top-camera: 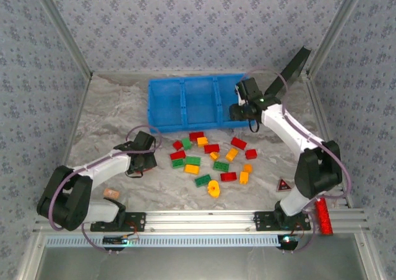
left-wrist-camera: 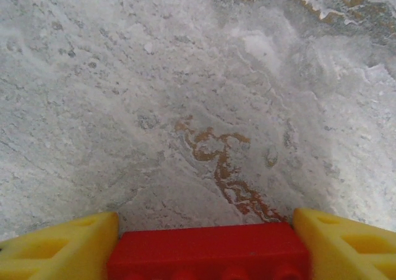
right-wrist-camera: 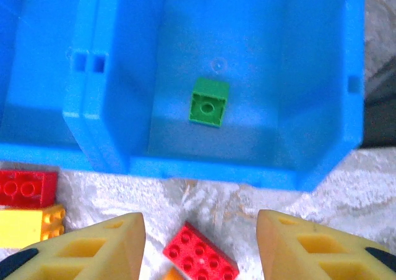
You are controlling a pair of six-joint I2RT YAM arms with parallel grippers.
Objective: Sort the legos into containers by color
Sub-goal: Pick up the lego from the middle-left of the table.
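The blue three-compartment bin (top-camera: 150,101) stands at the back of the table. Red, green and yellow-orange legos (top-camera: 212,148) lie scattered in front of it. My left gripper (top-camera: 146,159) is low at the left edge of the pile. Its yellow fingers (left-wrist-camera: 62,246) press on both ends of a red lego (left-wrist-camera: 207,252) above bare table. My right gripper (top-camera: 240,110) hovers open at the front edge of the bin's right compartment (right-wrist-camera: 247,169). One green lego (right-wrist-camera: 208,102) lies inside it. A red lego (right-wrist-camera: 199,255) lies on the table below the open right gripper (right-wrist-camera: 201,221).
A red triangular marker (top-camera: 284,185) and a red cylinder (top-camera: 323,215) sit near the right arm's base. A black panel (top-camera: 291,70) leans at the back right. A small tan object (top-camera: 112,193) lies by the left arm. Patterned walls enclose the table.
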